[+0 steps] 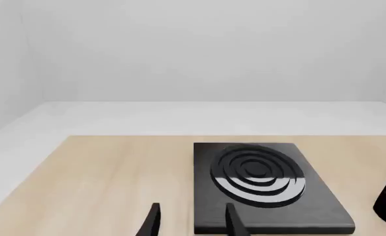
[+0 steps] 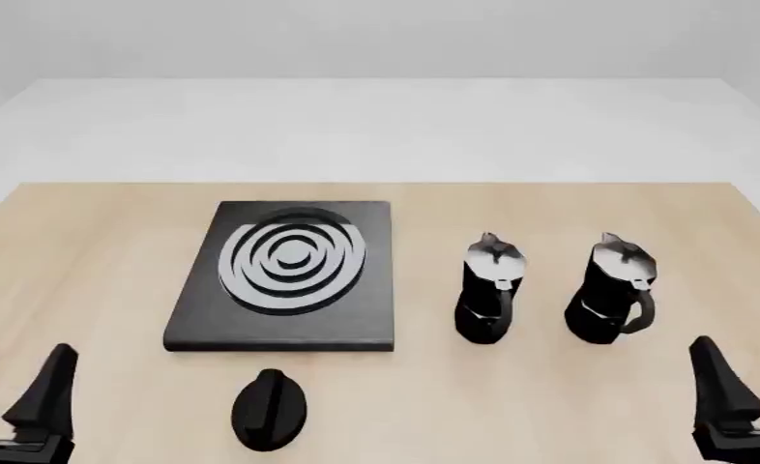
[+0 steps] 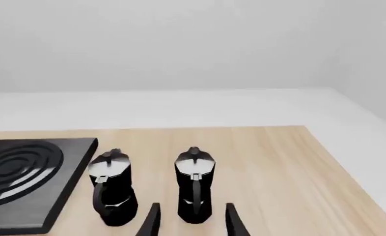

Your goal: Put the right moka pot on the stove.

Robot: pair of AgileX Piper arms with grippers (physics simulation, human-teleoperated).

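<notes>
- Two moka pots stand upright on the desk (image 2: 122,232), side by side and apart. They look near-identical: black faceted bodies pinched at the waist, shiny silver lids with a small knob, black loop handles turned toward the arms' side.
- The right moka pot (image 2: 611,290) is the one nearer the desk's right edge. It stands on the bare wood, well apart from the stove, with the left moka pot (image 2: 490,291) between the two.
- One stove (image 2: 290,275): a flat black rectangular slab lying left of centre, much wider than either pot. Its top carries silver-grey concentric rings around a small central disc, with a glossy sheen across them.
- One separate round black knob (image 2: 271,410) with a raised ridge across it lies on the desk just in front of the stove's near edge, not touching it.
- The desk is pale wood with a faint straight grain, matte, and rectangular; beyond it are plain white surfaces.
- Two end effectors, each with a pair of slim, dark, tapering fingers.
- The left end effector (image 1: 191,221) is spread wide and holds nothing; it points at the stove's near edge.
- The right end effector (image 3: 190,221) is also spread wide and empty. The right moka pot appears framed just beyond its fingertips, though contact is hard to judge from that angle.
</notes>
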